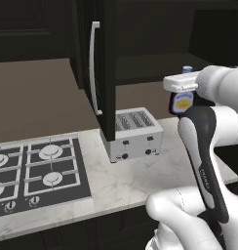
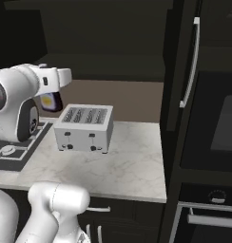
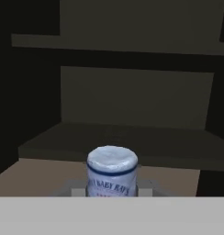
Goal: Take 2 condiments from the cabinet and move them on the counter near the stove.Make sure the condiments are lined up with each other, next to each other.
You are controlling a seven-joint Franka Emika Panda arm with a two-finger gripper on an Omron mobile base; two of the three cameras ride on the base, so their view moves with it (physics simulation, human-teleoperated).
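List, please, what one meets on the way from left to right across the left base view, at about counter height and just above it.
stove → cabinet door with its silver bar handle → toaster → small dark bottle in the gripper.

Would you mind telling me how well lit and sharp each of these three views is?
Left base view: counter bright, cabinet interior dim. Right base view: dark oven side, toaster clear. Hand view: soft, murky shelves, the bottle label slightly blurred.
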